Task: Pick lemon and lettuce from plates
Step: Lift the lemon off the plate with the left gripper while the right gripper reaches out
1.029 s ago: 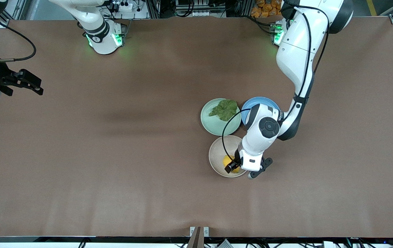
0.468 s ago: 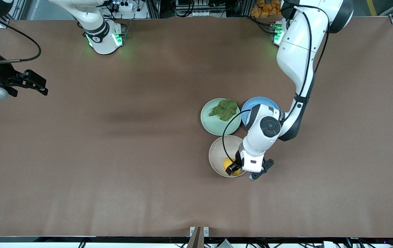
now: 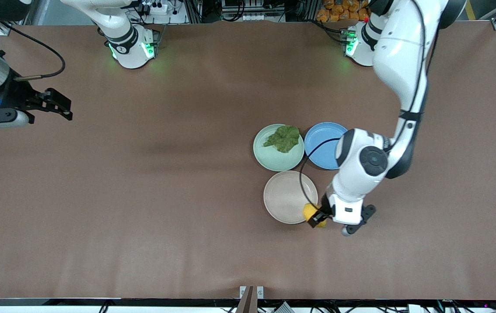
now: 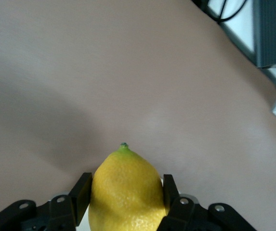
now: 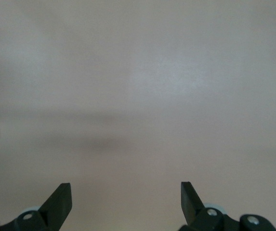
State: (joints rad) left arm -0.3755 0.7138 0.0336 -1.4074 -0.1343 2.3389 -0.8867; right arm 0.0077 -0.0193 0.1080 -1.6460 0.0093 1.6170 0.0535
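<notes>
My left gripper [image 3: 316, 218] is shut on the yellow lemon [image 3: 310, 212] [image 4: 126, 192], holding it up over the rim of the beige-pink plate [image 3: 286, 198] at the side toward the left arm's end. That plate now lies bare. The dark green lettuce [image 3: 283, 138] lies on the mint green plate [image 3: 274, 157], farther from the front camera. In the left wrist view the black fingers [image 4: 82, 192] press both sides of the lemon. My right gripper [image 3: 58, 106] [image 5: 126, 195] hangs open over bare table at the right arm's end, nothing between its fingers.
A blue plate [image 3: 323, 147] with nothing on it stands beside the mint one, partly under the left arm. The left arm's cable loops over the beige-pink plate. Brown table stretches all round the three plates.
The left gripper has carried the lemon off the middle of the beige-pink plate toward the left arm's end, to its rim. The right gripper has drifted slightly toward the plates.
</notes>
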